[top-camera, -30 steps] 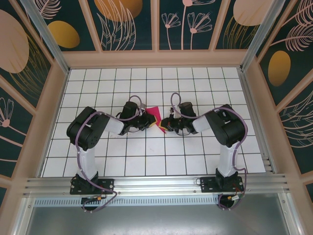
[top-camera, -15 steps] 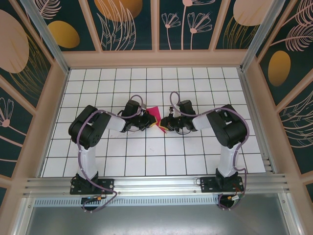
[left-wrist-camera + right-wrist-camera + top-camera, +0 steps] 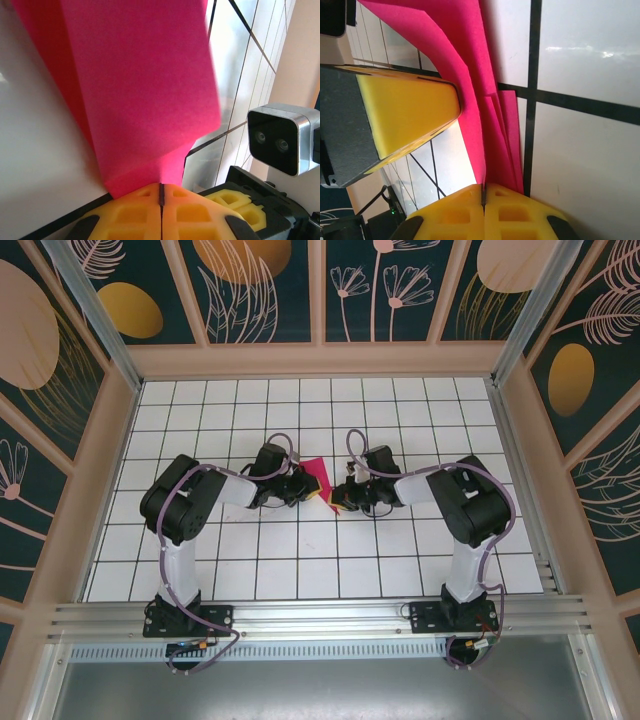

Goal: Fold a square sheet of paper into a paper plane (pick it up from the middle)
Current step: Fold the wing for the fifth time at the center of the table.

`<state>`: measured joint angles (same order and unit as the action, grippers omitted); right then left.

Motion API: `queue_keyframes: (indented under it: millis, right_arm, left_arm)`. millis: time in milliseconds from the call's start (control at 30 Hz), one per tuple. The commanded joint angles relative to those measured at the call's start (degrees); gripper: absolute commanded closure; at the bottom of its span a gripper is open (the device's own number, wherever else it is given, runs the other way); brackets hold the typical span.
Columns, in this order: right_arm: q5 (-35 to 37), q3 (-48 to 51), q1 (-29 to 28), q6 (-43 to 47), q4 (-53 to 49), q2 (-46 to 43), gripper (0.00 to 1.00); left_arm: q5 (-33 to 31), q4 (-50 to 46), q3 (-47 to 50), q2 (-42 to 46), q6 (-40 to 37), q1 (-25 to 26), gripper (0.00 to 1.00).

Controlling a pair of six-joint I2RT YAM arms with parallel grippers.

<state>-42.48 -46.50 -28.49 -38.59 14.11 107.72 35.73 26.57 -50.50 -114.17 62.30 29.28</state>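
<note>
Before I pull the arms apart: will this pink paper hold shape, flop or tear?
The pink paper looks thin and light, likely floppy away from creases. The stacked layers at the right fingers should be stiffer. With the left fingers pinching it too, a hard pull could tear it.

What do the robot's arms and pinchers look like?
The left arm and right arm are black with white lower tubes and looping purple cables. The left gripper and right gripper have yellow fingers moulded with square pockets.
</note>
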Motion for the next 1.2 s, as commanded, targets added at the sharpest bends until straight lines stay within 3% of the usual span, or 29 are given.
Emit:
queue_keyframes:
  millis: [0, 200, 333, 833, 1167]
  right_arm:
    - [1.8, 1.8, -0.1, -0.2, 0.2, -0.2, 1.00]
    - [0.5, 5.9, 0.8, -5.8, 9.2, -0.2, 1.00]
    - [-0.3, 7.9, 1.7, -9.4, 13.8, -0.6, 1.00]
    - [-1.9, 11.2, 3.6, -17.5, 20.0, -0.5, 1.00]
    - [-2.4, 10.2, 3.7, -16.5, 18.4, 0.2, 1.00]
  left_arm:
    - [-2.0, -2.8, -0.8, 0.5, -1.8, 0.3, 0.88]
    - [-1.4, 2.3, 1.1, 5.8, -1.6, 0.3, 0.77]
    - [-1.5, 5.2, 3.6, 7.7, -1.3, 0.3, 0.74]
    - [0.4, 12.6, 5.7, 4.0, 1.5, 0.5, 0.80]
    - [0.5, 9.7, 1.7, 0.3, 1.1, 2.7, 0.84]
